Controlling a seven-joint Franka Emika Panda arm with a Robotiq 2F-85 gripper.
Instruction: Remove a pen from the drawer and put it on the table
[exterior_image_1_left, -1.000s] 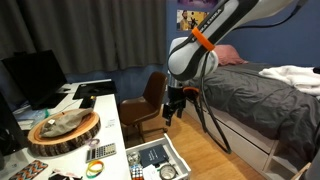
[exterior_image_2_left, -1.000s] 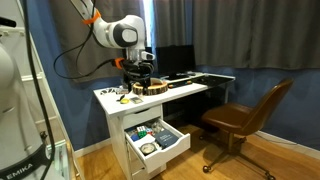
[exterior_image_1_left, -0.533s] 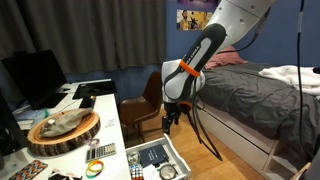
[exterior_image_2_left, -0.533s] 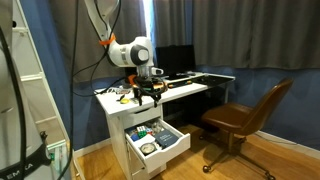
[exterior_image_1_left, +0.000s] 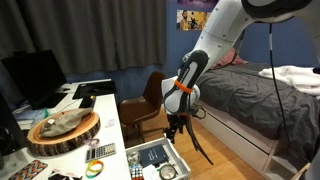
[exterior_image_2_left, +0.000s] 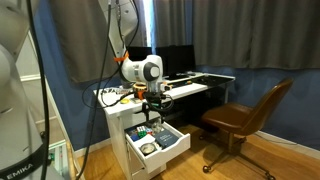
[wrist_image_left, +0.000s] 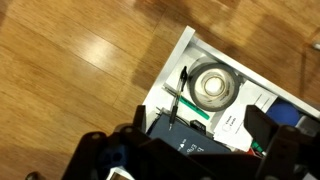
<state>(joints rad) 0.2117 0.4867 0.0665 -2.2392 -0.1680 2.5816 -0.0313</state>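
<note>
Wrist view alone shows 1 black pen (wrist_image_left: 180, 92) in the open drawer (wrist_image_left: 170, 65), frame centre, beside a round white roll (wrist_image_left: 210, 85), fingers (wrist_image_left: 92, 152) apart, blurred, cut off at bottom, both exterior views show them above the drawer, pen indiscernible.

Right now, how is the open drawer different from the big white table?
The drawer sits low and pulled out; the table stands higher. The drawer is small with a white inside; the table is long, flat and white on top. The drawer holds a pen and a round roll; the table carries a wooden slab and a monitor. Both are white outside.
</note>
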